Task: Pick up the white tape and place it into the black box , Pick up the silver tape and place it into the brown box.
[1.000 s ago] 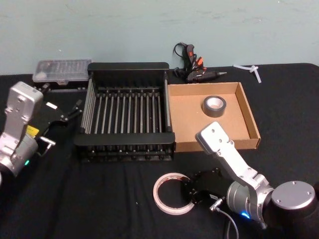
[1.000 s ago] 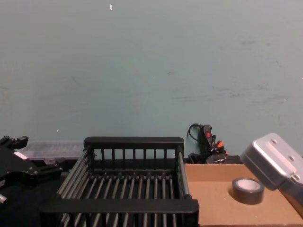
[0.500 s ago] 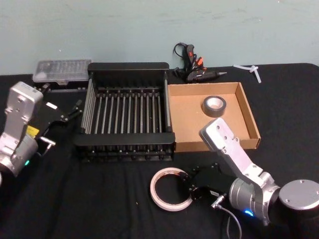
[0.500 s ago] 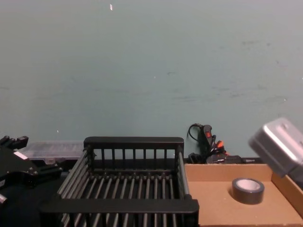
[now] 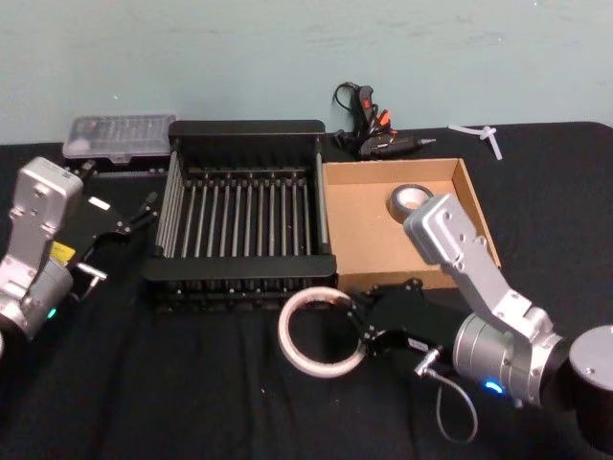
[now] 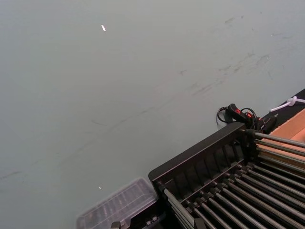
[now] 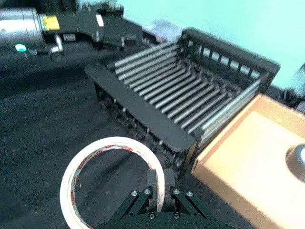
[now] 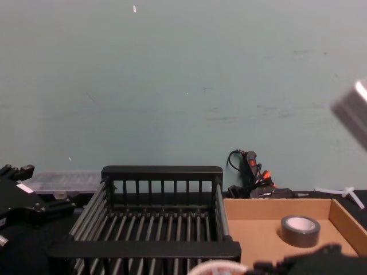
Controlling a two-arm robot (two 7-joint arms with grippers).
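The white tape [image 5: 316, 334] is a wide thin ring with red print inside; my right gripper [image 5: 356, 328] is shut on its rim and holds it off the black cloth, just in front of the black box [image 5: 244, 280]. In the right wrist view the fingers [image 7: 159, 188] pinch the white tape [image 7: 95, 157] near the black box [image 7: 143, 121]. The silver tape [image 5: 406, 201] lies in the brown box [image 5: 479, 225], also seen low in the chest view [image 8: 299, 230]. My left gripper [image 5: 144, 211] is parked left of the crate.
A glue gun [image 5: 369, 129] with cable lies behind the boxes. A clear plastic case [image 5: 120, 137] sits at the back left. A white plastic piece [image 5: 479, 134] lies at the back right. Black cloth covers the table.
My right gripper has lifted the white tape almost straight up off the cloth. The right forearm rose. The left arm stayed still.
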